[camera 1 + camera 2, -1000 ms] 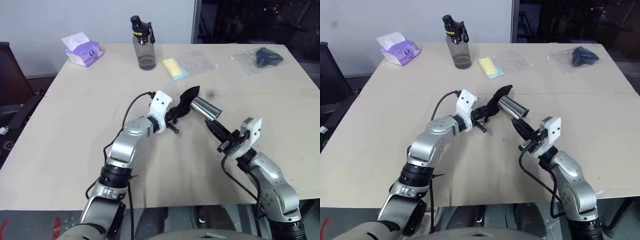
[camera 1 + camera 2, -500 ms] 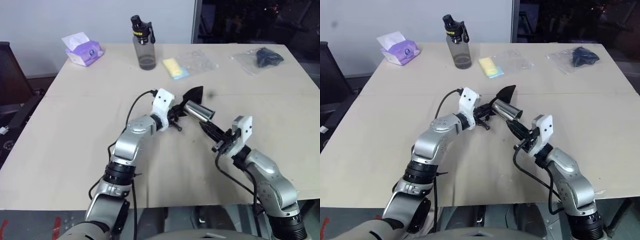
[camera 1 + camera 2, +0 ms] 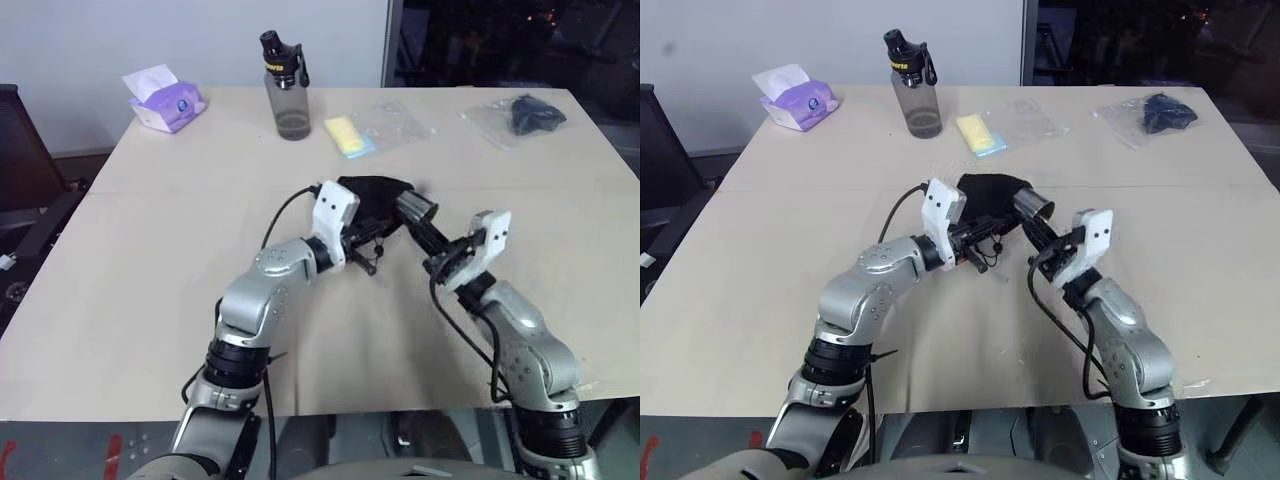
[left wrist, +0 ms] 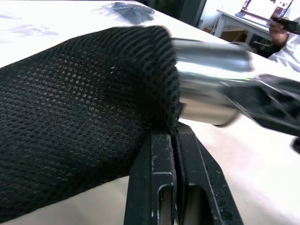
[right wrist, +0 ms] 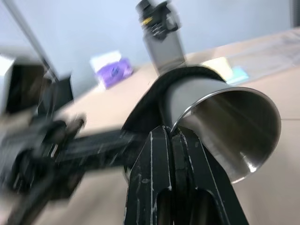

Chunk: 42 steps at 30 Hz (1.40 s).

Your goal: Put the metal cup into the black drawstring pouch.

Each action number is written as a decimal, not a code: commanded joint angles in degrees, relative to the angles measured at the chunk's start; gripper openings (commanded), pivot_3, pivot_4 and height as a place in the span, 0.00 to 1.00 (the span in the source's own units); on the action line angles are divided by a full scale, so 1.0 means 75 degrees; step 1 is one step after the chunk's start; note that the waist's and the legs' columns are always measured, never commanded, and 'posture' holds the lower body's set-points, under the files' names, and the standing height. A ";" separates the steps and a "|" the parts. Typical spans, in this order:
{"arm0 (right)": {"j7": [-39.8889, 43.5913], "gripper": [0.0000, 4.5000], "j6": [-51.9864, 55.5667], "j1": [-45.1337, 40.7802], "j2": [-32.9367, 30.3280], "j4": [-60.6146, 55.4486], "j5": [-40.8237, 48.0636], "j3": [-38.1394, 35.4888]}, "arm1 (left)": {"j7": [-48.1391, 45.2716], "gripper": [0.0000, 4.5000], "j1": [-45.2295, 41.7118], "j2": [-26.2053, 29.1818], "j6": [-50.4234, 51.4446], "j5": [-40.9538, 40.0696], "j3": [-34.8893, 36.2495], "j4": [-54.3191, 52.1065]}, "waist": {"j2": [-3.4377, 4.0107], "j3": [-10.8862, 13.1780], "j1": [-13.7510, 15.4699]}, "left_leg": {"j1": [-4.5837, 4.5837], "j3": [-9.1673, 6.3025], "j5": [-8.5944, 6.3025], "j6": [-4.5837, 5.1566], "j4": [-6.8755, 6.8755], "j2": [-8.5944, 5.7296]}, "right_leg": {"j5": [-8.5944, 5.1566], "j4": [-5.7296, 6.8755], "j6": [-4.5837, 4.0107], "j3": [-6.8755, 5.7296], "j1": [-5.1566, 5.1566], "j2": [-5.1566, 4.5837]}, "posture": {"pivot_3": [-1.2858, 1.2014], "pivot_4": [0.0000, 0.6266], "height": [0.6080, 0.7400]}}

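- Since a second ago, the metal cup [image 3: 413, 208] has gone from lying bare beside the pouch's mouth to having its closed end inside the black drawstring pouch [image 3: 372, 196]; the two grippers have drawn closer together above the middle of the table.
- Beige table [image 3: 150, 250] carries everything; both arms reach over its centre, with the pouch and cup held above the surface between them.
- Grey translucent water bottle [image 3: 286, 88] with a black cap stands upright near the far edge, well apart from the arms.
- Purple tissue pack [image 3: 165, 100] sits at the far left corner.
- Clear plastic bag [image 3: 398, 122] lies to the right of the bottle with a yellow sponge [image 3: 349, 137] at its left end; another clear bag holding a dark item [image 3: 527, 115] lies at the far right.
- Black mesh pouch now wraps the cup's base, and its rim fabric is pinched by the left gripper [image 4: 175, 136], whose fingers are closed tight on it.
- Cup lies roughly level, its open mouth facing the right arm and its shiny side showing past the pouch's edge.
- Right gripper [image 5: 171, 136] has its fingers closed on the cup's rim at the open mouth.
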 commanded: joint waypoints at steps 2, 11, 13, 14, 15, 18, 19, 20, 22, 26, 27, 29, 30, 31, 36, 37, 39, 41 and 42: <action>0.0121 0.01 0.0542 -0.0372 -0.0218 -0.0114 0.0555 -0.0122 | 0.0051 0.00 0.0101 -0.0152 -0.0017 -0.0189 -0.0143 -0.0520 | 0.0000 0.0000 0.0001 | 0.0000 0.0003 0.0000 0.0000 0.0000 -0.0001 | 0.0000 -0.0001 0.0000 0.0003 0.0000 -0.0001 | 0.52 0.24 1.00; 0.2120 0.01 -0.2823 -0.0857 -0.2611 0.1169 -0.3354 0.2052 | 0.0147 0.00 0.0062 -0.0258 -0.0307 -0.0210 -0.0049 -0.0425 | 0.0002 0.0001 -0.0018 | 0.0004 0.0001 0.0000 0.0000 0.0001 -0.0002 | -0.0025 -0.0002 0.0006 0.0001 0.0000 0.0005 | 0.52 0.24 1.00; 0.2268 0.01 -0.4010 -0.1094 -0.2963 0.1642 -0.4322 0.2403 | 0.0151 0.00 0.0086 -0.0268 -0.0377 -0.0162 -0.0085 -0.0397 | 0.0002 0.0002 -0.0014 | 0.0005 0.0000 0.0000 0.0000 0.0000 -0.0002 | -0.0024 -0.0002 0.0008 0.0000 0.0000 0.0007 | 0.52 0.24 1.00; 0.2266 0.01 -0.4614 -0.1244 -0.3139 0.1909 -0.4840 0.2573 | 0.0153 0.00 0.0089 -0.0274 -0.0402 -0.0150 -0.0100 -0.0384 | 0.0002 0.0001 -0.0010 | 0.0005 0.0001 0.0001 0.0000 0.0001 -0.0002 | -0.0024 -0.0002 0.0010 0.0001 0.0001 0.0007 | 0.52 0.24 1.00; 0.2197 0.01 -0.5133 -0.1415 -0.3309 0.2184 -0.5369 0.2735 | 0.0147 0.00 0.0084 -0.0281 -0.0423 -0.0156 -0.0119 -0.0382 | 0.0001 0.0002 -0.0012 | 0.0005 0.0005 0.0000 0.0000 0.0003 -0.0003 | -0.0024 -0.0002 0.0010 0.0004 0.0001 0.0006 | 0.52 0.24 1.00; 0.1891 0.01 -0.5941 -0.1785 -0.3476 0.2938 -0.6291 0.2929 | 0.0123 0.00 0.0075 -0.0289 -0.0428 -0.0221 -0.0163 -0.0410 | -0.0001 0.0003 -0.0007 | 0.0005 0.0011 0.0001 -0.0001 0.0007 -0.0003 | -0.0024 -0.0003 0.0009 0.0009 0.0001 0.0005 | 0.52 0.24 1.00; 0.1844 0.01 -0.6087 -0.1858 -0.3478 0.3145 -0.6448 0.2948 | 0.0091 0.00 0.0086 -0.0282 -0.0419 -0.0247 -0.0186 -0.0430 | -0.0001 0.0003 -0.0005 | 0.0005 0.0010 0.0001 -0.0001 0.0007 -0.0003 | -0.0020 -0.0003 0.0005 0.0010 0.0001 0.0005 | 0.52 0.24 1.00; 0.1826 0.01 -0.6192 -0.1906 -0.3459 0.3293 -0.6551 0.2950 | 0.0059 0.00 0.0096 -0.0273 -0.0407 -0.0274 -0.0199 -0.0451 | -0.0002 0.0003 -0.0004 | 0.0004 0.0009 0.0001 -0.0001 0.0006 -0.0003 | -0.0010 -0.0002 0.0001 0.0010 0.0001 0.0005 | 0.52 0.24 1.00; 0.1783 0.01 -0.6267 -0.1961 -0.3383 0.3493 -0.6677 0.2906 | -0.0016 0.00 0.0120 -0.0247 -0.0378 -0.0317 -0.0245 -0.0493 | -0.0002 0.0004 -0.0003 | 0.0004 0.0008 0.0001 -0.0001 0.0006 -0.0003 | 0.0001 -0.0002 0.0000 0.0009 0.0001 0.0005 | 0.52 0.24 1.00; 0.1741 0.01 -0.6404 -0.2122 -0.3312 0.3650 -0.7102 0.2926 | -0.0239 0.00 0.0140 -0.0163 -0.0285 -0.0419 -0.0350 -0.0596 | -0.0002 0.0004 -0.0001 | 0.0002 0.0010 0.0001 -0.0001 0.0006 -0.0003 | 0.0002 -0.0003 0.0000 0.0012 0.0001 0.0005 | 0.52 0.24 1.00; 0.1751 0.01 -0.6598 -0.2217 -0.3413 0.3692 -0.7407 0.3037 | -0.0277 0.00 0.0125 -0.0155 -0.0252 -0.0451 -0.0369 -0.0608 | -0.0002 0.0004 -0.0001 | 0.0002 0.0010 0.0001 -0.0001 0.0006 -0.0003 | 0.0002 -0.0003 0.0000 0.0012 0.0001 0.0005 | 0.52 0.24 1.00; 0.1753 0.01 -0.6904 -0.2356 -0.3541 0.3788 -0.7860 0.3228 | -0.0288 0.00 0.0058 -0.0165 -0.0271 -0.0427 -0.0393 -0.0509 | 0.0000 0.0005 -0.0007 | 0.0004 0.0014 0.0001 -0.0001 0.0007 -0.0003 | 0.0001 -0.0003 -0.0002 0.0016 0.0000 0.0005 | 0.52 0.24 1.00; 0.1786 0.01 -0.6954 -0.2387 -0.3537 0.3852 -0.7933 0.3295 | -0.0291 0.00 0.0022 -0.0170 -0.0308 -0.0399 -0.0398 -0.0425 | -0.0001 0.0005 -0.0006 | 0.0006 0.0014 0.0001 -0.0001 0.0008 -0.0004 | -0.0001 -0.0003 -0.0006 0.0016 0.0001 0.0005 | 0.52 0.24 1.00; 0.1868 0.01 -0.6939 -0.2397 -0.3493 0.3937 -0.7902 0.3336 | -0.0304 0.00 -0.0020 -0.0181 -0.0334 -0.0376 -0.0412 -0.0340 | -0.0002 0.0005 -0.0006 | 0.0006 0.0013 0.0001 -0.0001 0.0010 -0.0004 | -0.0009 -0.0003 -0.0018 0.0015 0.0001 0.0005 | 0.52 0.24 1.00; 0.1897 0.01 -0.5574 -0.2154 -0.2531 0.4085 -0.6315 0.2432 | -0.0477 0.00 -0.0114 -0.0075 -0.0417 -0.0279 -0.0558 -0.0193 | -0.0003 0.0005 -0.0004 | 0.0008 0.0010 0.0001 -0.0001 0.0008 -0.0003 | -0.0001 0.0001 -0.0008 0.0014 0.0004 0.0006 | 0.52 0.24 1.00; 0.1930 0.01 -0.5199 -0.2094 -0.2321 0.4009 -0.5839 0.2152 | -0.0475 0.00 -0.0107 -0.0055 -0.0431 -0.0271 -0.0545 -0.0166 | -0.0004 0.0007 -0.0007 | 0.0008 0.0008 0.0001 -0.0001 0.0007 -0.0003 | 0.0004 0.0001 -0.0001 0.0014 0.0004 0.0006 | 0.52 0.24 1.00; 0.2105 0.01 -0.4572 -0.1964 -0.2110 0.3763 -0.5167 0.1752 | -0.0407 0.00 -0.0097 -0.0039 -0.0490 -0.0198 -0.0503 -0.0072 | -0.0002 0.0008 0.0000 | 0.0006 0.0010 0.0001 -0.0001 0.0007 -0.0001 | 0.0005 0.0003 -0.0001 0.0017 0.0003 0.0005 | 0.52 0.24 1.00; 0.2366 0.01 -0.3950 -0.1755 -0.2091 0.3396 -0.4589 0.1491 | -0.0179 0.00 -0.0122 -0.0066 -0.0632 0.0030 -0.0485 0.0119 | -0.0002 0.0008 0.0028 | 0.0005 0.0008 0.0001 -0.0001 0.0008 -0.0003 | 0.0005 0.0004 -0.0001 0.0014 0.0004 0.0003 | 0.52 0.24 1.00; 0.2593 0.13 -0.3705 -0.1618 -0.2169 0.3164 -0.4337 0.1445 | 0.0059 0.00 -0.0163 -0.0120 -0.0700 0.0214 -0.0461 0.0274 | -0.0002 0.0008 0.0033 | 0.0005 0.0009 0.0001 -0.0001 0.0009 -0.0004 | 0.0005 0.0004 -0.0001 0.0013 0.0005 0.0000 | 0.52 0.24 1.00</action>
